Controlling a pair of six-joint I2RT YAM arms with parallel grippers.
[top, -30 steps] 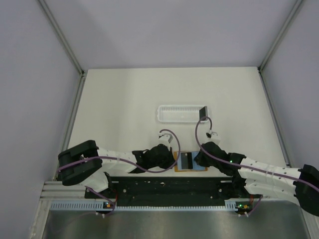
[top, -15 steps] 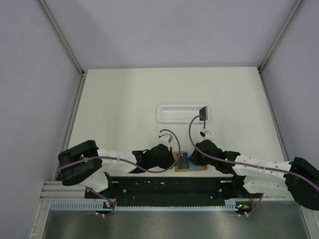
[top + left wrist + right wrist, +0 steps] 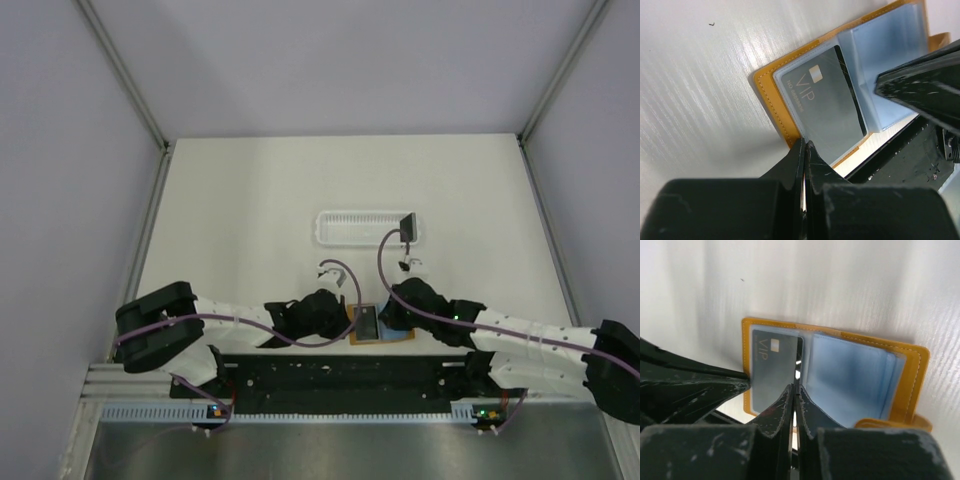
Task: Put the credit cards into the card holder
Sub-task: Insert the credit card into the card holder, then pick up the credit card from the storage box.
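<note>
The orange card holder [image 3: 398, 336] lies open at the table's near edge, between my two grippers. A dark card marked VIP [image 3: 827, 107] lies flat in the clear sleeve of its left half [image 3: 774, 369]; pale blue sleeves fill the right half. My left gripper [image 3: 805, 146] is shut, its tips at the holder's orange left border [image 3: 771, 95]. My right gripper [image 3: 794, 387] is shut too, with its tips at the card's right edge, by the fold. A second dark credit card [image 3: 408, 226] stands upright in the far tray.
The long white slotted tray [image 3: 360, 228] lies further back, at mid-table. A black rail [image 3: 330, 375] runs along the near edge right in front of the holder. Grey walls close in the table at left, right and back.
My right gripper has moved left toward the left gripper, and the dark card has slid left with it over the holder's left half. The left gripper has stayed put.
</note>
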